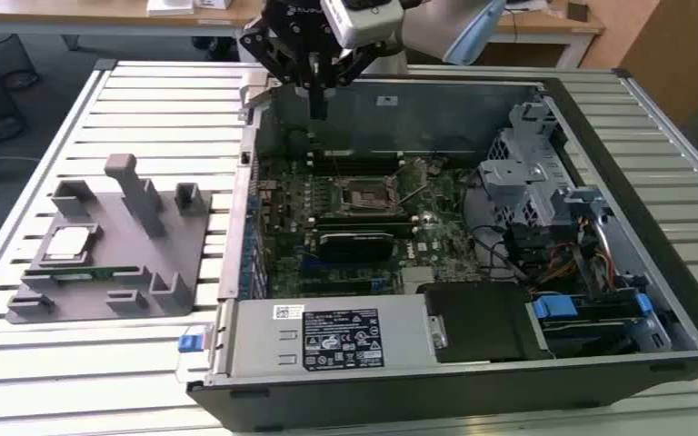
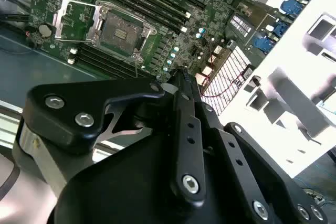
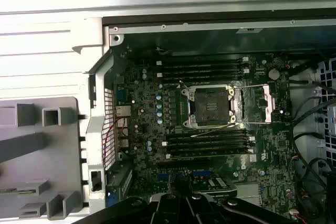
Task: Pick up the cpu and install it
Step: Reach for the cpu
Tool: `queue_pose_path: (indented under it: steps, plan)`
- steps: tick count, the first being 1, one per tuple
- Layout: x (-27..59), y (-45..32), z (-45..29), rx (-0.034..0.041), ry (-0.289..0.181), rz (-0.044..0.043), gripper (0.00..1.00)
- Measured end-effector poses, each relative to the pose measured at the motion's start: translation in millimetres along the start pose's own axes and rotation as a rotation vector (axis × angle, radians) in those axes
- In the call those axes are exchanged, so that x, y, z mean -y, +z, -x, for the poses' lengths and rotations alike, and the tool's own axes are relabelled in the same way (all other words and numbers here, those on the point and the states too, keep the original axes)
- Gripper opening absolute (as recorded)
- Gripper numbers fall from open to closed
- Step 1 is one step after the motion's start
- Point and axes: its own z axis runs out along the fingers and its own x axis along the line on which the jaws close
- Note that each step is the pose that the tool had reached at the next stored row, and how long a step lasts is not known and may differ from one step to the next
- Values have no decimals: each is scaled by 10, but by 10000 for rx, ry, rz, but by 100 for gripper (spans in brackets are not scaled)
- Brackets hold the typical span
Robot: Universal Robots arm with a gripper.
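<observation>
Cpu (image 1: 68, 241) sits in the grey fixture (image 1: 185, 254) on the counter (image 1: 83, 363), on the exterior view's left, just beside the open PC case (image 1: 446, 391). Further back, the motherboard socket (image 1: 367, 193) lies open. Fingers (image 1: 316, 98) hang over the case's far wall, pinched together, holding nothing.

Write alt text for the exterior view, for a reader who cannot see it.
The end effector hangs over the far edge of an open computer case, holding nothing. The cpu lies on a grey fixture on the exterior view's left, beside the case, and the motherboard's socket sits empty.
</observation>
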Motion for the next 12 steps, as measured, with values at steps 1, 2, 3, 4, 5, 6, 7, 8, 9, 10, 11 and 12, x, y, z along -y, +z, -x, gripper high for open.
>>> queue_pose_path:
  steps: [1,2,3,4,5,6,7,8,9,10,11,12]
  plan:
    - [0,0,0,0,0,0,11]
    - [0,0,0,-1,1,8,11]
    - [0,0,-2,-1,0,15,11]
    - [0,0,-3,-1,1,19,11]
    - [0,0,-5,-2,1,21,11]
    - [0,0,-7,-2,1,25,11]
    - [1,0,-10,-2,2,28,11]
    - [1,0,-13,-2,2,32,11]
    - [1,-1,-18,-3,3,34,11]
    - [1,-1,-20,-3,2,37,11]
    - [2,-1,-22,-3,1,41,11]
    - [2,-1,-26,-4,1,44,11]
